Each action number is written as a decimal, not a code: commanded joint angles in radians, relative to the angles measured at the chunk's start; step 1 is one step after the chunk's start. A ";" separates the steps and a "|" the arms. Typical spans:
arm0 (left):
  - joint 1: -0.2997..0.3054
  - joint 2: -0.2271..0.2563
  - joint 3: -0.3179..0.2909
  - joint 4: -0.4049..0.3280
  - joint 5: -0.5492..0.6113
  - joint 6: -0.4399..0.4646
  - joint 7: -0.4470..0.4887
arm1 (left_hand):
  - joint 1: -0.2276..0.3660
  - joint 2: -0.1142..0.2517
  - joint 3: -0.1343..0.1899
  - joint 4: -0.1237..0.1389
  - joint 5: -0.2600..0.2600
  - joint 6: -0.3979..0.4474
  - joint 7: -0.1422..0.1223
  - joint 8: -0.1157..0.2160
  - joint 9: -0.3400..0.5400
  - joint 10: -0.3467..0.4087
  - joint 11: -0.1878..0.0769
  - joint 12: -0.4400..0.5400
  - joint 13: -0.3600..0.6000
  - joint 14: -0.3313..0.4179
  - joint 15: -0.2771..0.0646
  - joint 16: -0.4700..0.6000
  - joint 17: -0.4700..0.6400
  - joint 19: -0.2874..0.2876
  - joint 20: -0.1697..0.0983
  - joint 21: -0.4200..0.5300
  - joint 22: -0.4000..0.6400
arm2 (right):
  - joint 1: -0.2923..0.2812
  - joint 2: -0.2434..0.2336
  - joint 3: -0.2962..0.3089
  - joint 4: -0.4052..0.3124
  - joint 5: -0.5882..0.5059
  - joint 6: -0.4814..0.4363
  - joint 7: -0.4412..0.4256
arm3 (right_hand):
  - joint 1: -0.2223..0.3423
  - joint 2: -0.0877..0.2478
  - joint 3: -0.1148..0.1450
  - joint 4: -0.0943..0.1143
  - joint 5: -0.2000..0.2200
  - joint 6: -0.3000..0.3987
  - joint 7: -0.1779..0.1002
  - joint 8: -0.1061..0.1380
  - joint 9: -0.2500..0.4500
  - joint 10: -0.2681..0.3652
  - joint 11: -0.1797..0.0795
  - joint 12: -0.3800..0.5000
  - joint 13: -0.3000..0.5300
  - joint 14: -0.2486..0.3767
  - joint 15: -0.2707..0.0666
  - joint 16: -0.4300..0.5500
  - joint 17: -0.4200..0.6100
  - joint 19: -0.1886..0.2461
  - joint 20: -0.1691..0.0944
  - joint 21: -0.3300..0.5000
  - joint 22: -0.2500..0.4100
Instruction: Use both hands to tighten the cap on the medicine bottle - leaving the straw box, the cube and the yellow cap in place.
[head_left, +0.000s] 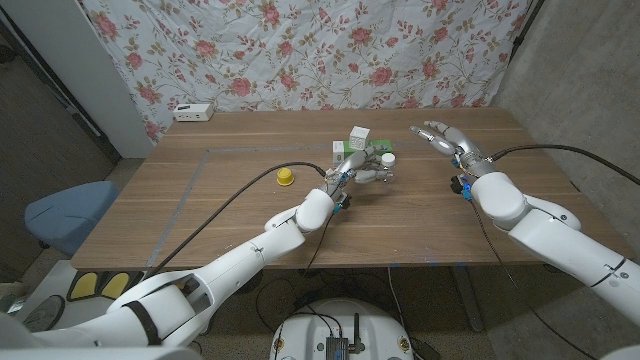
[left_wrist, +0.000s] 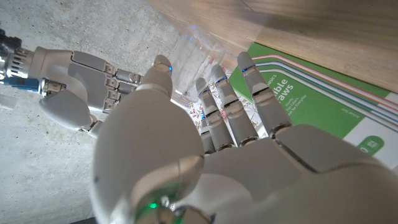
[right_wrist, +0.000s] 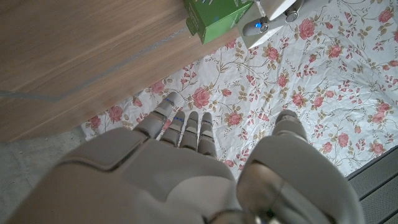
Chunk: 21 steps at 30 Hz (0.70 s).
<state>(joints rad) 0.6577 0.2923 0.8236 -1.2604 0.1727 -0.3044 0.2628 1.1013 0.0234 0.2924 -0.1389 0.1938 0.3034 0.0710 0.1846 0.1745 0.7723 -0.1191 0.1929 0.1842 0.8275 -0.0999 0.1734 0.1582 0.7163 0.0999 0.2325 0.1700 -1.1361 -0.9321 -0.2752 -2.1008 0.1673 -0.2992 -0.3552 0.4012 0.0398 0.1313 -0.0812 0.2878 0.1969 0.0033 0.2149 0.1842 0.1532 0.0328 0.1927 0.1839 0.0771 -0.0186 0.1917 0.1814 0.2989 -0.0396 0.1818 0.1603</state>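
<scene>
The medicine bottle (head_left: 386, 160), small with a white cap, is held above the middle of the table. My left hand (head_left: 352, 172) holds it from the near left; in the left wrist view that hand (left_wrist: 205, 143) has its thumb and fingers around the clear bottle (left_wrist: 189, 53). My right hand (head_left: 443, 138) hovers to the right of the bottle, apart from it, fingers spread and holding nothing (right_wrist: 186, 174). The green straw box (head_left: 343, 152) (left_wrist: 311, 106) (right_wrist: 214, 15) lies just behind my left hand, with the cube (head_left: 361, 135) on top of it. The yellow cap (head_left: 285, 177) sits left of my left forearm.
A white device (head_left: 192, 112) lies at the table's back left corner. A floral curtain (head_left: 330, 50) hangs behind the table. A blue seat (head_left: 65, 210) stands off the table's left side. Bare wood (head_left: 430, 220) stretches between the two arms.
</scene>
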 joint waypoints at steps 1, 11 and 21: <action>-0.011 0.006 0.014 -0.014 0.007 0.023 -0.014 | -0.007 0.004 0.007 0.004 -0.002 0.002 0.005 0.000 0.004 0.006 0.001 0.005 0.004 0.014 -0.077 0.002 0.003 0.013 0.001 -0.003 0.002 | 0.031 -0.060 -0.017 -0.080 -0.039 -0.128 0.067 | 0.038 -0.007 0.011 -0.030 -0.027 0.003 -0.001 -0.004 0.005 -0.016 0.017 -0.001 0.006 0.002 0.026 0.003 0.004 0.014 0.051 0.008 0.006; -0.023 -0.001 0.020 0.004 0.010 0.016 -0.013 | -0.012 0.008 0.011 0.006 -0.002 0.004 0.006 0.001 0.004 0.012 0.005 0.006 0.004 0.027 -0.079 0.004 0.003 0.017 -0.001 -0.008 0.002 | 0.067 -0.101 -0.030 -0.124 -0.046 -0.200 0.121 | 0.090 -0.002 0.034 -0.063 -0.039 0.035 0.006 0.003 0.008 -0.030 0.032 -0.003 0.007 -0.003 0.070 0.001 0.005 0.009 0.100 0.005 0.007; -0.037 -0.010 0.025 0.028 0.008 0.007 -0.014 | -0.014 0.007 0.012 0.006 -0.002 0.007 0.007 0.002 0.004 0.018 0.003 0.007 0.004 0.031 -0.080 0.003 0.002 0.019 -0.004 -0.013 0.002 | 0.105 -0.140 -0.044 -0.167 -0.042 -0.277 0.170 | 0.129 -0.019 0.049 -0.084 -0.020 0.085 0.005 0.018 0.014 -0.050 0.033 -0.004 0.008 -0.014 0.097 0.000 0.006 -0.021 0.133 -0.003 0.007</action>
<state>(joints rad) 0.6350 0.2909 0.8424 -1.2554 0.1804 -0.2881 0.2501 1.0948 0.0294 0.2962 -0.1349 0.1915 0.3034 0.0710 0.1846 0.1744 0.7832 -0.1191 0.1967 0.1834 0.8489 -0.1039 0.1733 0.1568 0.7269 0.0962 0.2245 0.1698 -1.0730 -1.0291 -0.3022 -2.2190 0.1259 -0.4922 -0.2414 0.5205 0.0233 0.1755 -0.1606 0.2594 0.2666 0.0056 0.2260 0.1935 0.1084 0.0629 0.1885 0.1889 0.0620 0.0666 0.1918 0.1840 0.2847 0.0860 0.1818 0.1656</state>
